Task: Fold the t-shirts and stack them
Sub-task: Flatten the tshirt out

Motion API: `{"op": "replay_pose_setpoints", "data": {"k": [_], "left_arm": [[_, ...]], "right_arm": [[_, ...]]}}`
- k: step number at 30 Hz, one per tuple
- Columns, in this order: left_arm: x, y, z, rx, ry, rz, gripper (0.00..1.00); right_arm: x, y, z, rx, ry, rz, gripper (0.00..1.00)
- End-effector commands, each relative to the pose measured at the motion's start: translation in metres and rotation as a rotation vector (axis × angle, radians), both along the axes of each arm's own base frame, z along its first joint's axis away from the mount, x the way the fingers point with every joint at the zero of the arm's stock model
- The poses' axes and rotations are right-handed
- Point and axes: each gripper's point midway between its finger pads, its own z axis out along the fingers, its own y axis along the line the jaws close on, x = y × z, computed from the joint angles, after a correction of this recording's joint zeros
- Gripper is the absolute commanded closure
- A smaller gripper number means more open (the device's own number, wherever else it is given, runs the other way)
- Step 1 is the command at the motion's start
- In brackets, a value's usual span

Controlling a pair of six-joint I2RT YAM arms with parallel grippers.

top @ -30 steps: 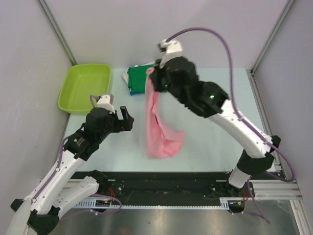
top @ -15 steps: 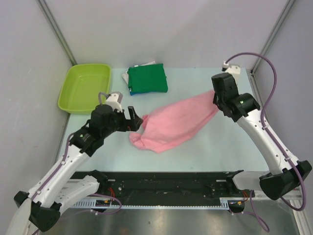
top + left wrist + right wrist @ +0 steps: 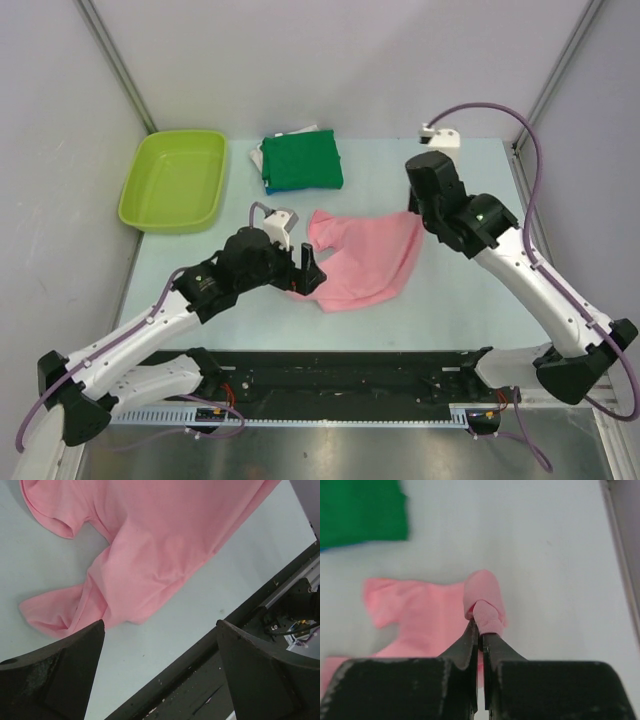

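One pink t-shirt [image 3: 365, 262] laid crumpled on the counter [image 3: 470, 290].
A fold is clamped in the right gripper [image 3: 480, 630]; the left gripper [image 3: 160, 624] is held wide over the near edge.

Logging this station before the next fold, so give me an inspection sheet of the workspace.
Surface: pale blue-green table, no spills seen.
Job's things: pink t-shirt lying crumpled mid-table, unfolded; folded stack at the back, dark green on top.
Clutter: lime green tub at back left, empty.
Grippers: left gripper open, high over the shirt's near-left edge; right gripper shut on the shirt's right edge.
Cables: purple cable loops above the right arm, off the cloth.
Surroundings: grey walls, black rail at the near edge.
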Motion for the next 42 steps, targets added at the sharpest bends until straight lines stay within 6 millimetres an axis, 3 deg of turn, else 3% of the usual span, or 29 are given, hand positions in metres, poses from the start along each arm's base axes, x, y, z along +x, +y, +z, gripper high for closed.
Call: {"op": "replay_pose_setpoints", "data": {"k": [1, 3, 4, 6, 7, 9, 10, 11, 12, 13, 14, 15, 16, 18, 23, 27, 30, 31, 32, 33, 34, 35, 36, 37, 38, 40, 41, 42], "left_arm": [[0.004, -0.003, 0.039, -0.09, -0.085, 0.014, 0.02], [0.005, 0.001, 0.043, -0.086, -0.094, 0.028, 0.03], [0.005, 0.001, 0.044, -0.085, -0.097, 0.032, 0.03], [0.006, 0.007, 0.048, -0.082, -0.11, 0.055, 0.03], [0.005, 0.009, 0.051, -0.086, -0.115, 0.062, 0.03], [0.002, 0.014, 0.059, -0.104, -0.132, 0.067, 0.03], [0.0, 0.015, 0.062, -0.112, -0.137, 0.065, 0.03], [-0.002, 0.016, 0.065, -0.118, -0.141, 0.065, 0.03], [-0.004, 0.02, 0.068, -0.122, -0.147, 0.066, 0.03], [-0.005, 0.023, 0.07, -0.121, -0.15, 0.075, 0.03], [-0.006, 0.025, 0.071, -0.122, -0.153, 0.08, 0.03], [-0.008, 0.028, 0.073, -0.121, -0.159, 0.082, 0.03], [-0.008, 0.032, 0.076, -0.122, -0.17, 0.096, 0.03], [-0.008, 0.034, 0.079, -0.119, -0.182, 0.098, 0.02], [-0.007, 0.033, 0.081, -0.111, -0.183, 0.095, 0.03], [-0.004, 0.033, 0.091, -0.121, -0.208, 0.1, 0.03], [-0.001, 0.036, 0.102, -0.12, -0.24, 0.11, 0.02], [-0.001, 0.036, 0.103, -0.114, -0.244, 0.111, 0.02], [0.0, 0.037, 0.104, -0.108, -0.246, 0.11, 0.02], [0.001, 0.037, 0.103, -0.094, -0.246, 0.114, 0.02], [0.002, 0.038, 0.101, -0.087, -0.242, 0.115, 0.02], [0.002, 0.037, 0.102, -0.085, -0.244, 0.116, 0.02], [0.003, 0.036, 0.099, -0.08, -0.238, 0.114, 0.02], [0.004, 0.035, 0.1, -0.083, -0.241, 0.114, 0.02], [0.005, 0.034, 0.097, -0.082, -0.238, 0.112, 0.02], [0.006, 0.03, 0.094, -0.085, -0.232, 0.106, 0.02], [0.007, 0.029, 0.092, -0.082, -0.226, 0.102, 0.02], [0.008, 0.028, 0.089, -0.078, -0.221, 0.104, 0.02]], "right_arm": [[-0.022, 0.068, 0.134, 0.043, -0.299, 0.195, 1.0], [-0.034, 0.088, 0.161, 0.027, -0.346, 0.239, 1.0], [-0.049, 0.105, 0.189, 0.042, -0.397, 0.267, 1.0], [-0.06, 0.114, 0.211, -0.024, -0.442, 0.275, 1.0], [-0.071, 0.116, 0.231, -0.015, -0.493, 0.231, 1.0], [-0.078, 0.122, 0.24, -0.148, -0.52, 0.217, 1.0], [-0.083, 0.119, 0.257, -0.069, -0.564, 0.144, 1.0], [-0.093, 0.128, 0.258, -0.09, -0.574, 0.166, 1.0], [-0.098, 0.123, 0.264, -0.204, -0.578, 0.175, 1.0], [-0.105, 0.115, 0.281, -0.063, -0.625, 0.104, 1.0], [-0.113, 0.127, 0.279, -0.082, -0.63, 0.126, 1.0], [-0.118, 0.121, 0.284, -0.202, -0.623, 0.144, 1.0], [-0.122, 0.116, 0.291, -0.119, -0.641, 0.116, 1.0], [-0.13, 0.125, 0.301, -0.152, -0.654, 0.142, 1.0], [-0.134, 0.131, 0.322, -0.123, -0.719, 0.144, 1.0], [-0.139, 0.119, 0.357, -0.065, -0.835, 0.14, 1.0], [-0.141, 0.115, 0.371, -0.071, -0.902, 0.155, 1.0], [-0.135, 0.104, 0.375, -0.066, -0.903, 0.131, 1.0], [-0.128, 0.101, 0.375, -0.009, -0.904, 0.109, 1.0], [-0.117, 0.105, 0.368, -0.083, -0.86, 0.128, 1.0], [-0.094, 0.082, 0.367, -0.092, -0.839, 0.044, 1.0], [-0.08, 0.082, 0.36, 0.015, -0.83, 0.016, 1.0], [-0.061, 0.085, 0.341, -0.091, -0.765, 0.033, 1.0], [-0.035, 0.064, 0.325, -0.137, -0.729, -0.041, 1.0], [-0.017, 0.059, 0.307, -0.082, -0.705, -0.089, 1.0], [0.014, 0.05, 0.262, -0.178, -0.593, -0.088, 1.0], [0.042, 0.025, 0.229, -0.209, -0.524, -0.146, 1.0], [0.059, 0.032, 0.194, -0.149, -0.452, -0.08, 1.0]]}}
